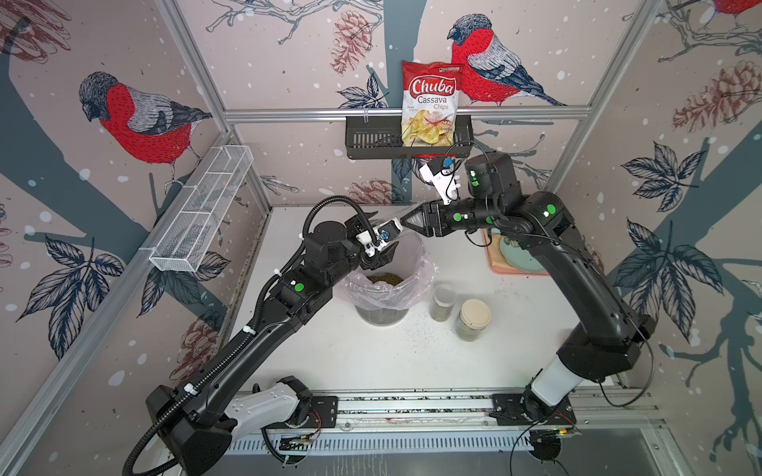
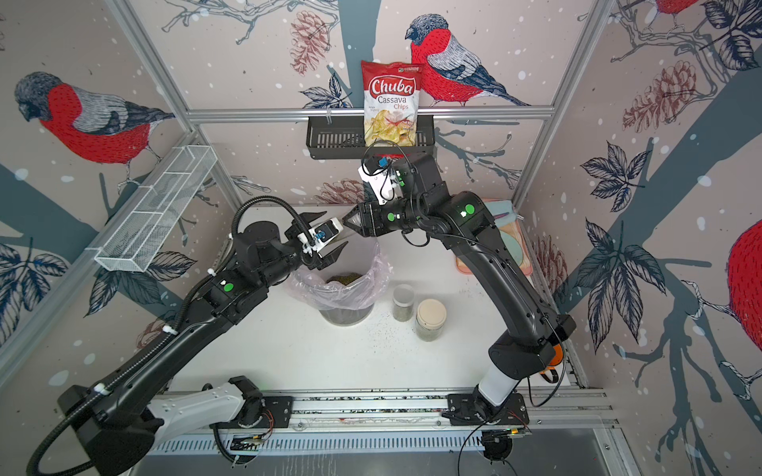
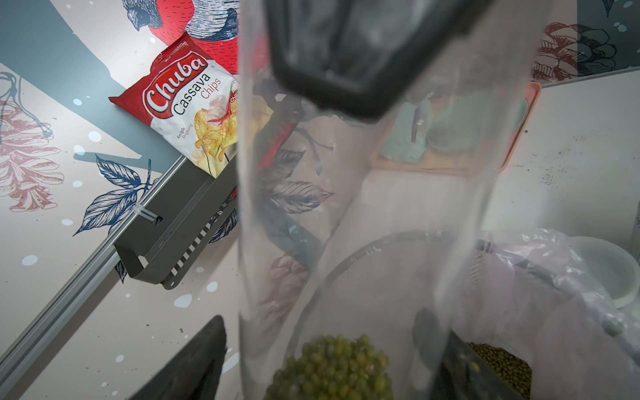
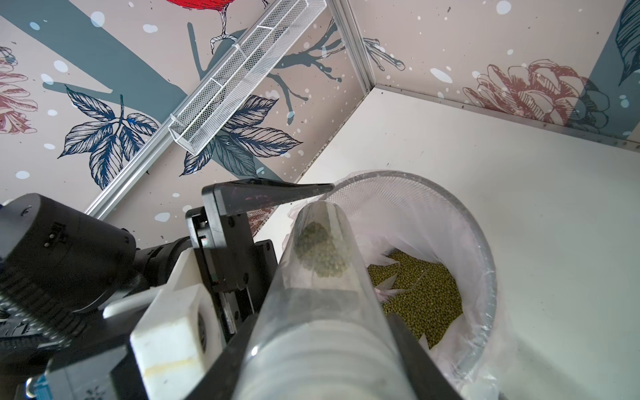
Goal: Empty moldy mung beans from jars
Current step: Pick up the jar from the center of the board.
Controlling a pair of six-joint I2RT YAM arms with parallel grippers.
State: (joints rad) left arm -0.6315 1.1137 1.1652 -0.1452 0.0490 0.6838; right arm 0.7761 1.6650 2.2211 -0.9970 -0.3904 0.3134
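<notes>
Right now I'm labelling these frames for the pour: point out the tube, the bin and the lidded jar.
tube [image 4: 322, 311]: right wrist view, on its clear wall near mid-length.
bin [image 1: 380, 317]: in a top view, on its dark lower wall.
lidded jar [image 1: 475, 314]: in a top view, on its cream lid.

Left gripper [image 2: 336, 229] hangs over the pink-lined bin [image 2: 346, 316] with jaws spread, facing the right gripper [image 2: 346, 223], which is pinched on a faint clear tube jar [image 2: 343, 235] angled over the bin. Mung beans [image 2: 348, 278] sit in the liner. A short clear jar [image 2: 403, 303] and a cream-lidded jar [image 2: 431, 319] stand just beside the bin on the tabletop [image 2: 288, 354], with loose grains [image 2: 381, 331] scattered near them.
</notes>
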